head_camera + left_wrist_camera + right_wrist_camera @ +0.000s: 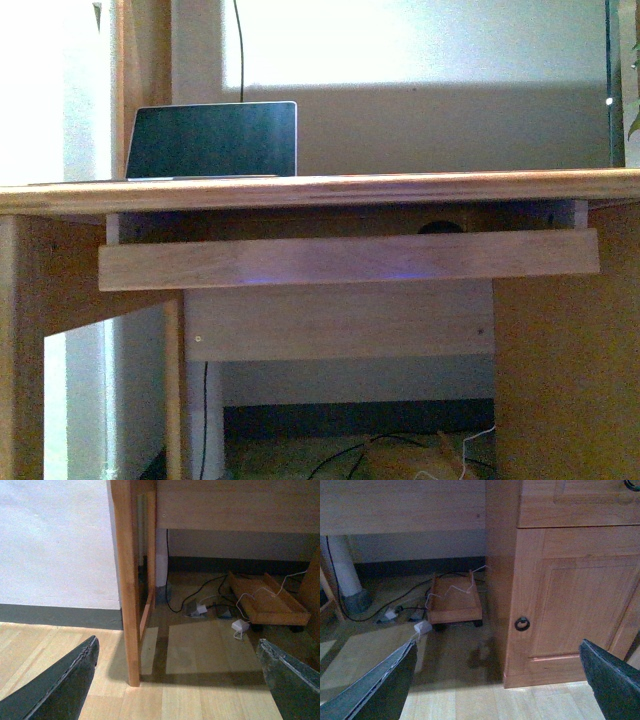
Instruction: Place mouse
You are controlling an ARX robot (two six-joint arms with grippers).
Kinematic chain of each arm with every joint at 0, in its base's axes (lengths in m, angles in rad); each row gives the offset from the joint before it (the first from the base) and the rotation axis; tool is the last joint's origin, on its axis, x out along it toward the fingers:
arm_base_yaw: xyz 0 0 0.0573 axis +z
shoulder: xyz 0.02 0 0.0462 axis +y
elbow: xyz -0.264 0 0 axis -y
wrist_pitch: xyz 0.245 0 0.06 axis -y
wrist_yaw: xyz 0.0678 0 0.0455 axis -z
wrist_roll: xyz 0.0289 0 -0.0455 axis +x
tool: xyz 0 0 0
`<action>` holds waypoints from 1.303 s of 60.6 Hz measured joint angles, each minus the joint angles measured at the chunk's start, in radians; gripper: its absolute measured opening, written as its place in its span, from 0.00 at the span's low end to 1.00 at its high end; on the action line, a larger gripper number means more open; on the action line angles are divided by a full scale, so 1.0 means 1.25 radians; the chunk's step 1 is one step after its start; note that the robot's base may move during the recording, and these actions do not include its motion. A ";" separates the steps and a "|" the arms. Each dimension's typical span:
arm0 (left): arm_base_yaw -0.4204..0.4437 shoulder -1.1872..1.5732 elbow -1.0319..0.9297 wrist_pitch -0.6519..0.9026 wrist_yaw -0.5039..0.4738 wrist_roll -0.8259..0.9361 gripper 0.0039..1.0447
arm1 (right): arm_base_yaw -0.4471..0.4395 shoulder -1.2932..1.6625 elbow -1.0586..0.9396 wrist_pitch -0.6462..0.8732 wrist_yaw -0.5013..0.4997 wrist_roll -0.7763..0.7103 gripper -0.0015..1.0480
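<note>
In the front view a small dark rounded dome, the mouse [440, 227], peeks over the front board of the pull-out tray [350, 260] under the desk top; most of it is hidden. Neither gripper shows in the front view. My left gripper [177, 641] is open and empty, low above the wooden floor near the desk's left leg [127, 595]. My right gripper [497, 643] is open and empty, low above the floor in front of the desk's cabinet door [575, 595]. Both are far from the mouse.
A laptop [212, 139] stands open on the desk top [320, 188] at the back left. Under the desk lie cables, white adapters [240, 626] and a low wooden trolley [454, 602]. The cabinet door has a ring handle [521, 624].
</note>
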 joint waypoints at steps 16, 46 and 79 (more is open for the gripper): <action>0.000 0.000 0.000 0.000 0.000 0.000 0.93 | 0.000 0.000 0.000 0.000 0.000 0.000 0.93; 0.000 0.000 0.000 0.000 0.000 0.000 0.93 | 0.000 0.000 0.000 0.000 -0.001 0.000 0.93; 0.115 0.870 0.170 0.526 0.274 0.504 0.93 | 0.000 0.000 0.000 0.000 0.000 0.000 0.93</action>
